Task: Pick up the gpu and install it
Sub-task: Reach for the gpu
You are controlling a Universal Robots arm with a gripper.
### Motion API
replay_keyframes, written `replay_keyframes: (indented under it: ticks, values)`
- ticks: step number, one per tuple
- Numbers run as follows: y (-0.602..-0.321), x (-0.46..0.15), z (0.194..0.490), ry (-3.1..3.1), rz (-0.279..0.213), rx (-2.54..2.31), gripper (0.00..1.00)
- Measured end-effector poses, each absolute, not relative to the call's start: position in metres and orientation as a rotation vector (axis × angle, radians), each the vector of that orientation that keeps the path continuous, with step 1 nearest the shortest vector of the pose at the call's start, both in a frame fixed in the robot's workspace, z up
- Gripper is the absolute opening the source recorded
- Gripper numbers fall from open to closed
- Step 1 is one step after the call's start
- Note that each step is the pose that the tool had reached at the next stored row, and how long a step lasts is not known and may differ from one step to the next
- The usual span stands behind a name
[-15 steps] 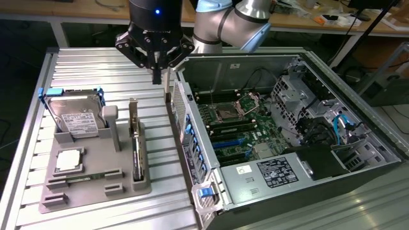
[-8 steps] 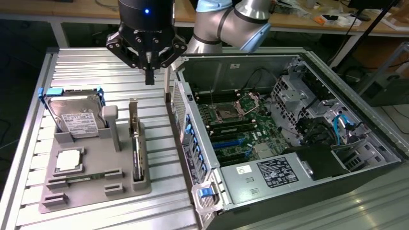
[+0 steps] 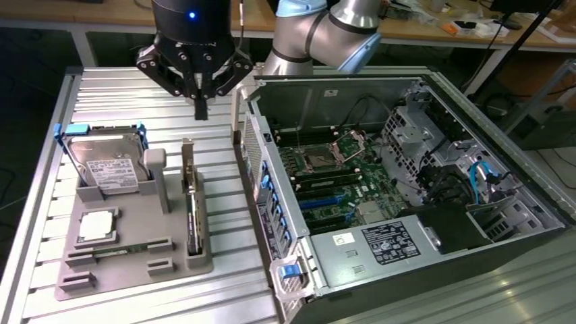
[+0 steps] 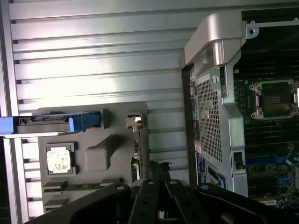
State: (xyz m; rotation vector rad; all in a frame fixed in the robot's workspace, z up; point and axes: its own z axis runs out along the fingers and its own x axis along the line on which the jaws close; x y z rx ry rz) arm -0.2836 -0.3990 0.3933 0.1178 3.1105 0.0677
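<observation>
Above slatted desk, between grey holder and open computer case: arm, wrist vertical, jaws pointing down, closed on nothing (tips pinched together). Gpu: standing on edge in holder, well below jaws.

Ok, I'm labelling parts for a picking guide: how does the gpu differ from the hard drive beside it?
The gpu stands on its long edge, a thin dark profile; the hard drive leans back, showing a broad silver face with a white label. The hard drive sits in a blue frame; the gpu has a pale metal bracket at one end. Both rest in the grey holder.
</observation>
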Motion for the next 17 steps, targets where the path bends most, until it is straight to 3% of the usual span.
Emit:
replay_keyframes:
  ticks: [14,15,17]
  values:
    - [-0.399,-0.297,0.393,3.111,0.068,0.118,0.11]
    - [-0.399,-0.297,0.393,3.111,0.068,0.118,0.11]
    - [-0.399,-0.297,0.393,3.110,0.068,0.118,0.23]
